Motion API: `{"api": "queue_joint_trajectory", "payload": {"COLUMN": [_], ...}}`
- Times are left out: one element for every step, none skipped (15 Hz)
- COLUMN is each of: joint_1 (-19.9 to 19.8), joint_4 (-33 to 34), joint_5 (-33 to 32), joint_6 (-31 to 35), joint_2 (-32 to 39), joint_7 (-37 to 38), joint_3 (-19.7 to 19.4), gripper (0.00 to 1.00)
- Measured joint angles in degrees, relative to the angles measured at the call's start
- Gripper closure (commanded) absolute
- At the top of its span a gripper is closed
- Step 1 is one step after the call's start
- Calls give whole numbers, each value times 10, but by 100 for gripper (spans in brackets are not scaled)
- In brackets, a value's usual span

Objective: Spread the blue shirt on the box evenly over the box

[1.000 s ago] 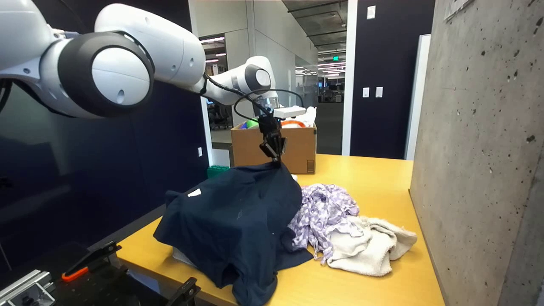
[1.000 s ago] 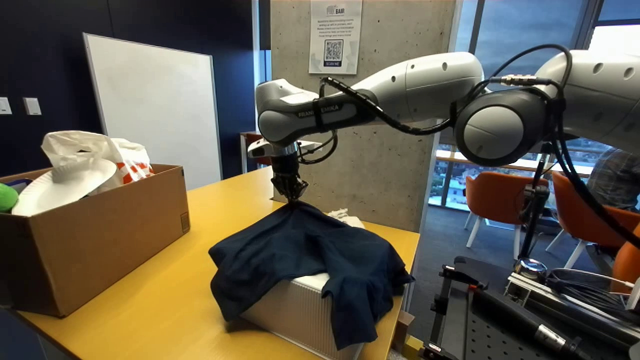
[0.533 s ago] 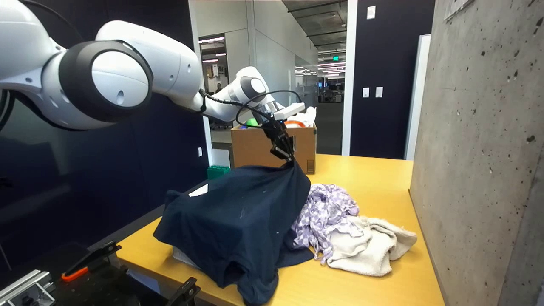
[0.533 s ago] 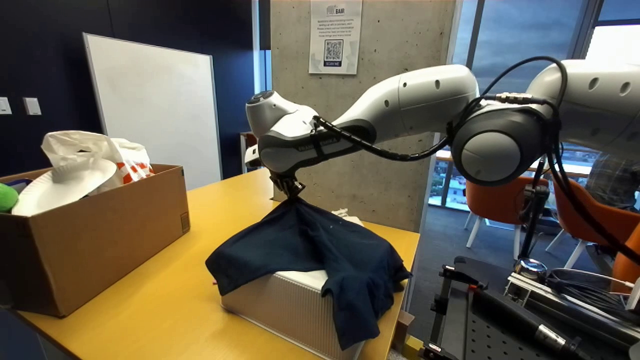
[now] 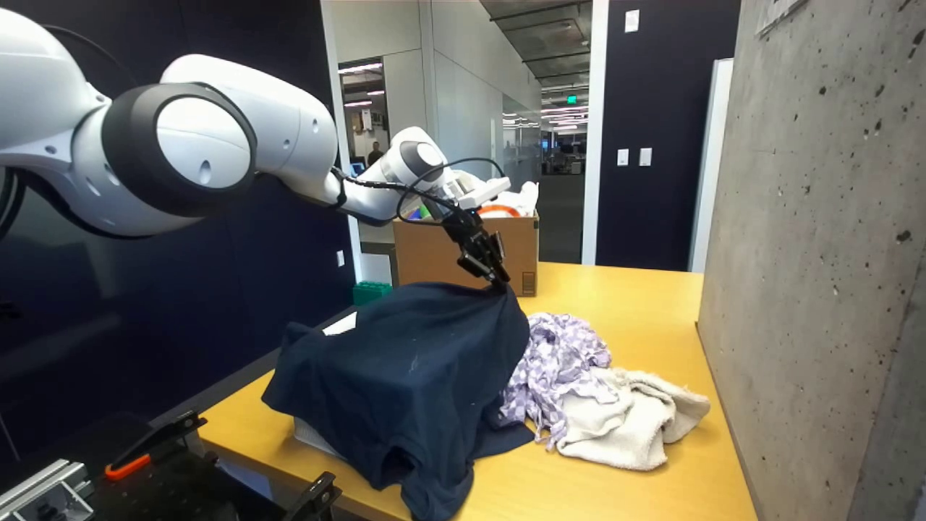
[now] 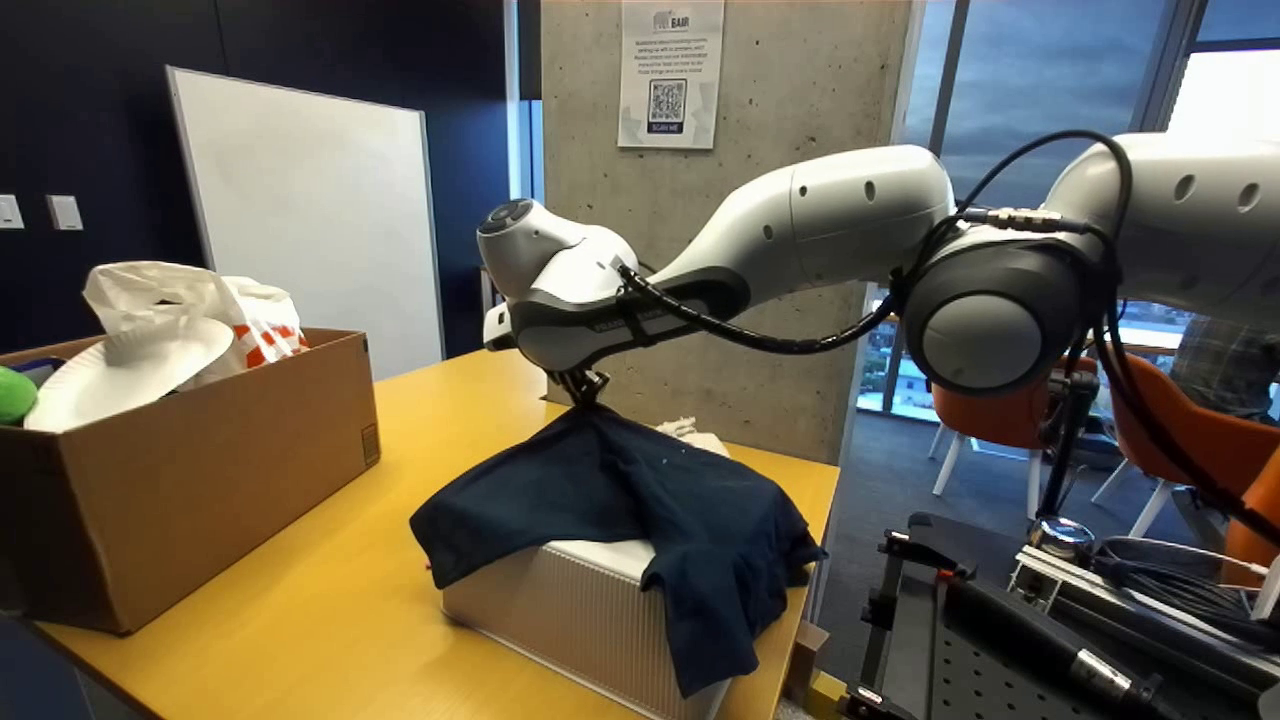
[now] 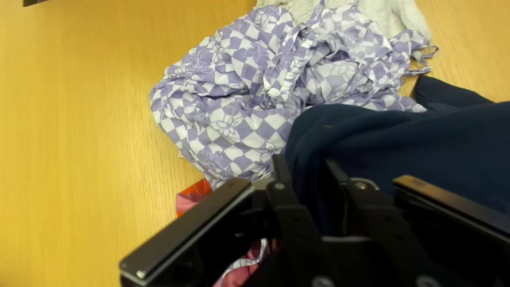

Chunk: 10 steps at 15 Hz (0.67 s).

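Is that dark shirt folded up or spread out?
Spread, though unevenly: the shirt drapes over the white box, leaving some of its top and side bare.

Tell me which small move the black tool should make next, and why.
Probably open the tool slightly wider, letting the lifted part of the dark navy fabric shirt settle: the wrist view shows the jaws parted around its cloth, and in both exterior views it peaks up to the tool rather than lying evenly over the white rectangular plastic box.
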Motion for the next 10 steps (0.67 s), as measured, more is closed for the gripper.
{"api": "queue_joint_trajectory", "payload": {"joint_1": [2, 3, 6, 9, 13, 19, 28, 40, 53, 67], "joint_4": [0, 1, 1, 1, 1, 2, 2, 2, 2, 1], "joint_5": [0, -1, -1, -1, -1, -1, -1, -1, -1, -1], "joint_6": [-2, -4, -12, -25, -41, -61, -85, -112, -143, -175], "joint_2": [0, -1, -3, -8, -15, -23, -33, -45, -58, -69], "joint_7": [4, 8, 14, 19, 26, 36, 48, 61, 74, 87], "joint_3": [-2, -5, -8, -8, -8, -9, -9, -9, -9, -9], "gripper": [36, 28, 21, 13, 6, 0, 0, 0, 0, 0]}}
